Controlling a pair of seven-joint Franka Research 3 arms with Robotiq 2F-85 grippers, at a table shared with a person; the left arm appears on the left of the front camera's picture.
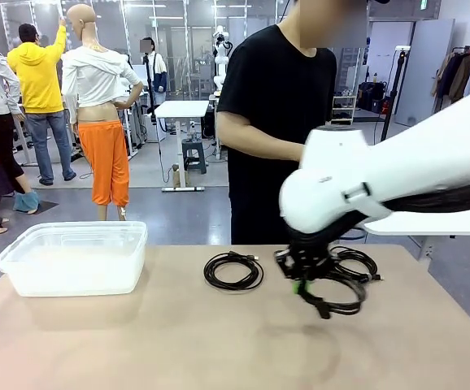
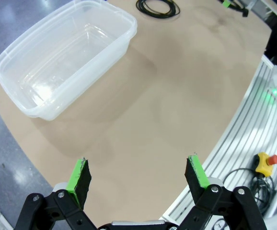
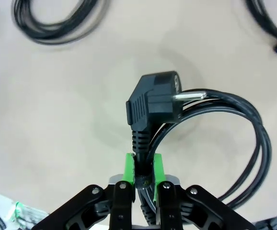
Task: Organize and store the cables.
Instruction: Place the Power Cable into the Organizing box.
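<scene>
The right jaws are clenched on a black cable (image 3: 225,139), their green pads (image 3: 128,167) pinching the cord just below its angled plug (image 3: 153,103), which stands up between them with a metal pin pointing sideways. The rest of that cable loops out from the grip in a round coil of several turns. In the front view it hangs tilted under the right arm and seems lifted a little off the desk (image 1: 137,341), with a faint shadow beneath it. Just behind it, partly hidden by the arm, a second coil (image 1: 359,262) lies flat on the desk. A third coil (image 1: 233,270) lies flat to the left of the held one, near the middle of the desk and apart from both. The left jaws are released, spread wide with nothing between their fingertips (image 2: 78,175), hovering above bare desk near the robot's edge. Beyond them sits a clear plastic tub (image 2: 66,57), rectangular with rounded corners, at the desk's left side, well apart from the coils. A person (image 1: 276,106) in a black T-shirt stands at the far side of the desk, behind the right arm.
</scene>
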